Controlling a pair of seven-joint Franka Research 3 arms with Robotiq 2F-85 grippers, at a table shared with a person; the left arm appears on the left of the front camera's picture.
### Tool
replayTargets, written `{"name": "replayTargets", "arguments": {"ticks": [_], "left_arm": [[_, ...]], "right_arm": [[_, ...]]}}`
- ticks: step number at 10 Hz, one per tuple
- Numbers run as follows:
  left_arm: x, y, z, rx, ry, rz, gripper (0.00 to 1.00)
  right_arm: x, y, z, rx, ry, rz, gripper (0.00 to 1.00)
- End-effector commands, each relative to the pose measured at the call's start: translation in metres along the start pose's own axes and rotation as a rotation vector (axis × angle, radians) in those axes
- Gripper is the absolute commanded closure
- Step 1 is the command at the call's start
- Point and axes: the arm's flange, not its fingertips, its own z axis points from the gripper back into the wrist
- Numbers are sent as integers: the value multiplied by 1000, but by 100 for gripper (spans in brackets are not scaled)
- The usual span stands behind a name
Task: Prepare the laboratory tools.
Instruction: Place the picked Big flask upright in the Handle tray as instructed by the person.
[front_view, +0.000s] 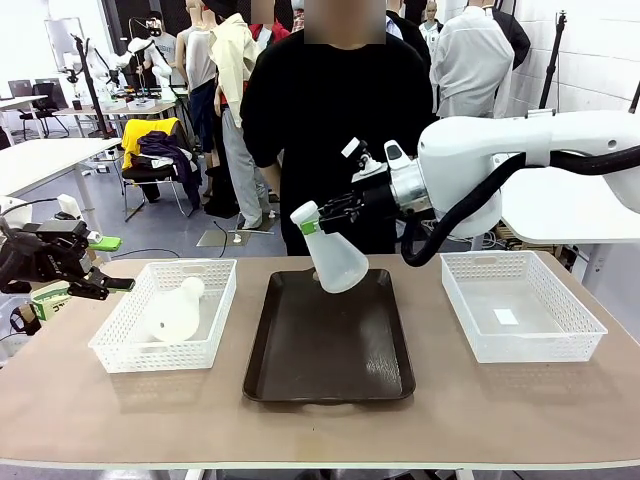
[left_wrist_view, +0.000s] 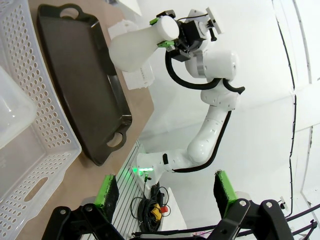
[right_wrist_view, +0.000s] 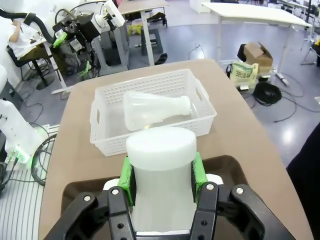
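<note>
Left gripper (front_view: 106, 266) stood wide open at the table's (front_view: 330, 430) left edge, near the left basket (front_view: 216, 322) holding one lying flask (front_view: 170, 318); over the single tray's (front_view: 330, 350) far rim the right gripper (front_view: 320, 224) clamped the second flask (front_view: 338, 262) by its neck; second basket (front_view: 468, 322) stood right.

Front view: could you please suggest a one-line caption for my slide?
Right gripper holds a tilted frosted flask by its neck over the dark tray; a second flask lies in the left basket.

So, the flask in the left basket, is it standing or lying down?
Lying on its side. The flask rests on the basket floor, its neck pointing sideways, not up.
</note>
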Motion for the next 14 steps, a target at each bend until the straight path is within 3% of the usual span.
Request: {"name": "replayTargets", "arguments": {"ticks": [1,6,14], "left_arm": [[-1,-1,1,11,5,-4,0],[-1,-1,1,11,5,-4,0],[-1,-1,1,11,5,-4,0]], "right_arm": [[-6,-5,-15,35,-8,1,100],[-25,-55,-50,129,-192,74,100],[-54,-81,-88,171,-116,12,100]]}}
